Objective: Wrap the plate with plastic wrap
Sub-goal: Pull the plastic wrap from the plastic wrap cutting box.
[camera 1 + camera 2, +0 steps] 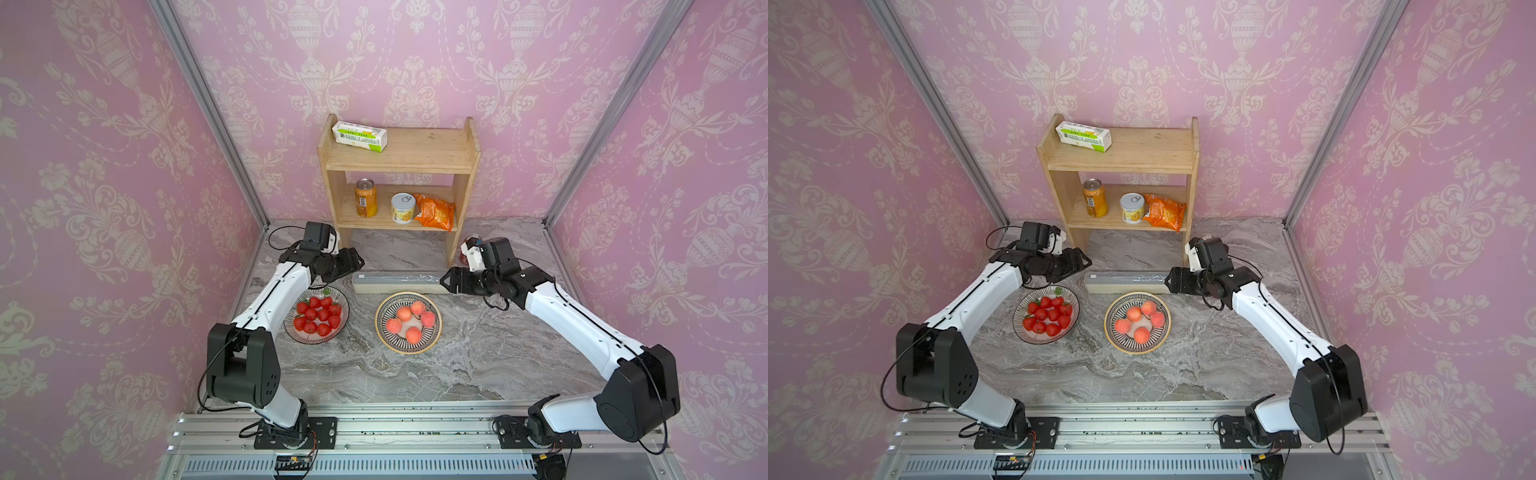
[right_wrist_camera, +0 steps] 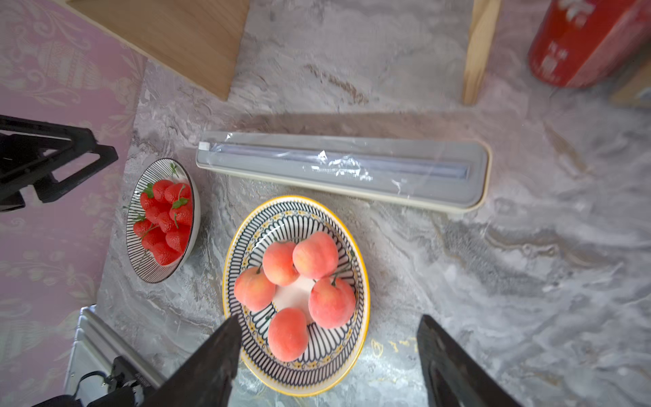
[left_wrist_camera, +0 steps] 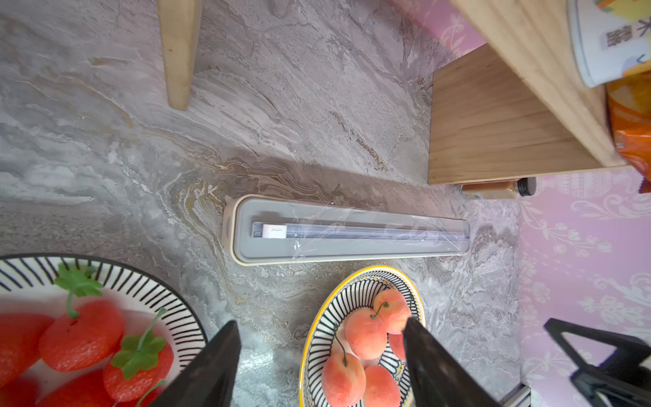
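The left gripper (image 3: pixel 320 322) hangs with its jaws apart and nothing between them, near the left end of the dispenser box (image 1: pixel 397 281). The right gripper (image 2: pixel 329 317) is likewise spread and empty, near the box's right end. The box lies flat on the desk (image 1: pixel 478 357), its long side parallel to the back edge, just in front of the wooden shelf (image 1: pixel 399 149). The plastic wrap (image 3: pixel 370 229) lies crinkled over the box's grey lid. Just in front of the box sits the yellow-rimmed plate (image 1: pixel 409 348) holding peaches (image 1: pixel 413 334). Toward the desk's left edge stands a striped bowl (image 1: pixel 318 340) of strawberries (image 1: pixel 316 316), partly under the left arm.
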